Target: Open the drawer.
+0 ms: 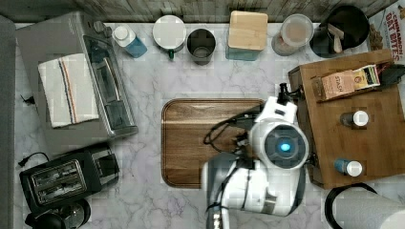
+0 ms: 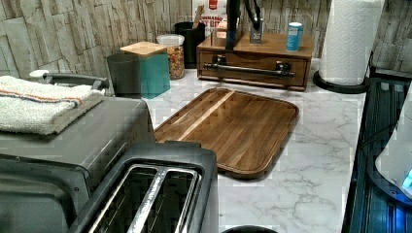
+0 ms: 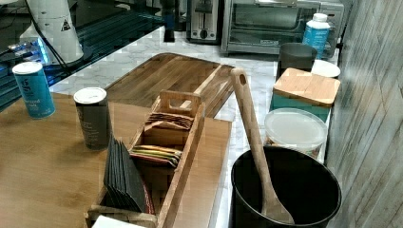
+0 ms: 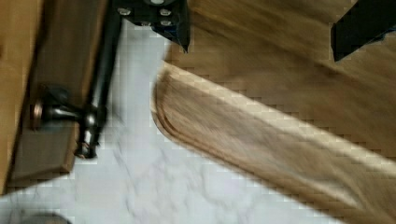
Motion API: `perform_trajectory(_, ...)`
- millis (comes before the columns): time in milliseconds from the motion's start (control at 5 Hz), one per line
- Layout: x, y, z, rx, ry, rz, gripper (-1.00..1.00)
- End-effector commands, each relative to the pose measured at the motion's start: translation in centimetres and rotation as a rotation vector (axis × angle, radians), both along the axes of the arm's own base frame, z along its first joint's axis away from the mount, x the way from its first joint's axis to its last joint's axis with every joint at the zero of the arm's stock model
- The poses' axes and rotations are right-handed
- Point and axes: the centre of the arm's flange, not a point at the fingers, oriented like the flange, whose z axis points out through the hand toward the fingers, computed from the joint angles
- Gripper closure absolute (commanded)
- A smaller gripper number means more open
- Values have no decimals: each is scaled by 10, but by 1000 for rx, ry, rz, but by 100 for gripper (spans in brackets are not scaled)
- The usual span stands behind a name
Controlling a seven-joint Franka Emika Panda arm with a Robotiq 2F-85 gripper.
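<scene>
The drawer (image 2: 252,60) sits in a wooden box at the counter's far end in the left view, its front flush with the box. A long black bar handle (image 2: 252,71) on two brackets runs across it. In the wrist view the handle (image 4: 100,79) and one end bracket lie beside the drawer front (image 4: 51,93). My gripper (image 4: 266,32) is open, its fingers spread wide. One fingertip (image 4: 175,28) hangs just beside the bar, and the other fingertip (image 4: 359,28) is over the wooden tray (image 4: 280,140). Nothing is between them. In the top view the gripper is visible.
The rounded wooden tray (image 1: 191,138) lies mid-counter, right in front of the box. On the box top stand two shakers (image 1: 356,118) and a tea organizer (image 1: 344,82). A paper towel roll (image 2: 347,39), canisters (image 1: 247,33), a toaster oven (image 1: 71,81) and a toaster (image 1: 67,176) ring the counter.
</scene>
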Motion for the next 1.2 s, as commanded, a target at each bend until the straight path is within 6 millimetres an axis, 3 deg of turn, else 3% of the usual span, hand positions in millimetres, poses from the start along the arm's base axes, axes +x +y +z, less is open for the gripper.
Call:
perform_trajectory(200, -13, -124, -17, 9, -67, -23, -100)
perform_trajectory(400, -13, -129, -18, 27, -62, -41, -100)
perform_trajectory(600, -14, -116, -18, 32, -52, -91, -100)
perform_trajectory(1000, -8, -94, -54, 35, -92, -135, -100)
perform_trajectory(1200, -8, -95, -69, 34, -119, -149, -100)
